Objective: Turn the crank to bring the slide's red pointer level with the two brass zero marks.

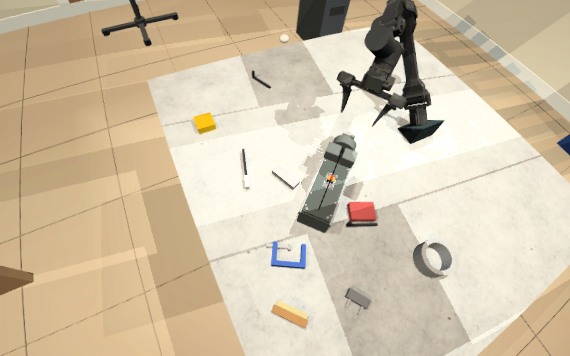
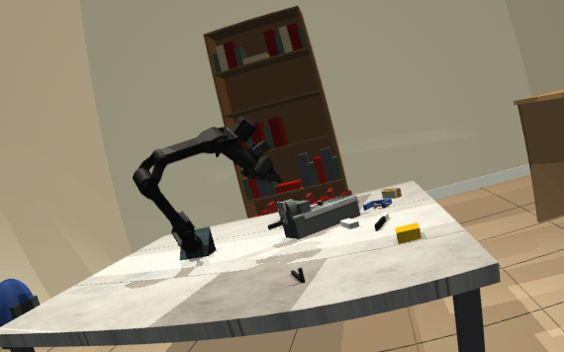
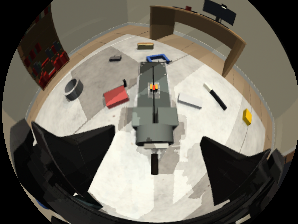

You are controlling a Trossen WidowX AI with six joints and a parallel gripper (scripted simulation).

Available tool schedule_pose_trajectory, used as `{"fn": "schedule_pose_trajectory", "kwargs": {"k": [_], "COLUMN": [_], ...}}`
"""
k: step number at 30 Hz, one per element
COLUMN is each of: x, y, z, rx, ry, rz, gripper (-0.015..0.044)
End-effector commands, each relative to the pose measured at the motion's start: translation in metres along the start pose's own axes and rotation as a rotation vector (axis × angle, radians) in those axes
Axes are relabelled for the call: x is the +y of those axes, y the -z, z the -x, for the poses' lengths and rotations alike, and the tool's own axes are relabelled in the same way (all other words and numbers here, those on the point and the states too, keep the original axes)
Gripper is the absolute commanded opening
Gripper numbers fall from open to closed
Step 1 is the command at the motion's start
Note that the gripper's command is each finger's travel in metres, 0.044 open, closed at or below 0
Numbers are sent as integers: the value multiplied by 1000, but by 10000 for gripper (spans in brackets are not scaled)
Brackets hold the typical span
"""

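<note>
The grey machine stands on the table, a long slot along its top. Its red pointer sits at the slot among small orange-yellow marks; it looks about level with them, but the exact alignment is too small to tell. The crank's black handle sticks out from the rounded end and points toward the arm's side. My gripper is wide open and empty, above and back from that end, touching neither handle nor machine. The handle is not plain in the top view.
A red block lies close on one side of the machine, a flat grey block on the other. Farther off are a blue clamp, a grey ring, a yellow block and a black-and-white stick.
</note>
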State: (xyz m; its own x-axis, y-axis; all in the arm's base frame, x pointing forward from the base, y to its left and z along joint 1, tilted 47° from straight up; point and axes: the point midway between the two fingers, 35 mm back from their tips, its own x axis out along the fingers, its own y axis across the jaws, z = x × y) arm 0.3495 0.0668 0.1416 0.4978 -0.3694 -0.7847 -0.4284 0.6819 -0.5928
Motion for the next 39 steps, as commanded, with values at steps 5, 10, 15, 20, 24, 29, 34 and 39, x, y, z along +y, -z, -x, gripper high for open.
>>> {"fn": "schedule_pose_trajectory", "kwargs": {"k": [5,10,15,20,24,29,34,39], "x": [7,15,26,37,37,37,36,36], "y": [-29,-45,-60,-72,-68,-53,-47,-47], "z": [-17,-30,-44,-56,-61,-80,-87,-87], "rx": [38,52,52,40,40,39,39,39], "ry": [99,170,245,310,310,312,313,313], "rz": [-149,-243,-335,-412,-412,-414,-414,-414], "gripper": [440,440,440,440,440,440,440,440]}}
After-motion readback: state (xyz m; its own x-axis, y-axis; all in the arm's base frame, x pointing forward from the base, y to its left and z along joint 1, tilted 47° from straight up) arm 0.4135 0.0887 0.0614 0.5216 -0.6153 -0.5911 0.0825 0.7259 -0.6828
